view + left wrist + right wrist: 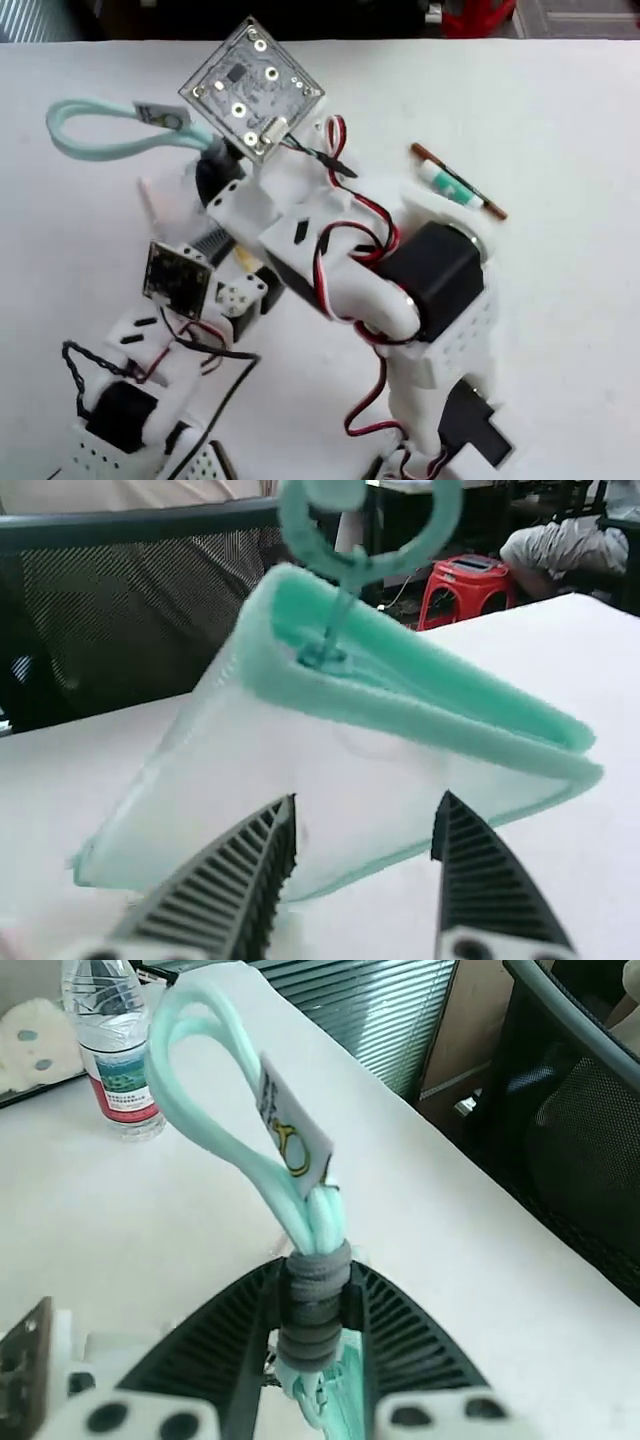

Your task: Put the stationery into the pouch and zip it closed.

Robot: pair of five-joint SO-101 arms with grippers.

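Mostly translucent, mint-green pouch

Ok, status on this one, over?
Right gripper shut on strap. Left gripper open, at pouch. Stationery out on table. Right arm between it and pouch.

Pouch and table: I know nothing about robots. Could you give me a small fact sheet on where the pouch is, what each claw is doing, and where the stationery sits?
pouch: mint green, just ahead of the left gripper
left gripper: open, gripping nothing
strap: mint loop with a small tag
right gripper: shut on the strap
stationery: pencil and white-and-green stick, on the table, outside the pouch
bottle: water bottle, upright on the table
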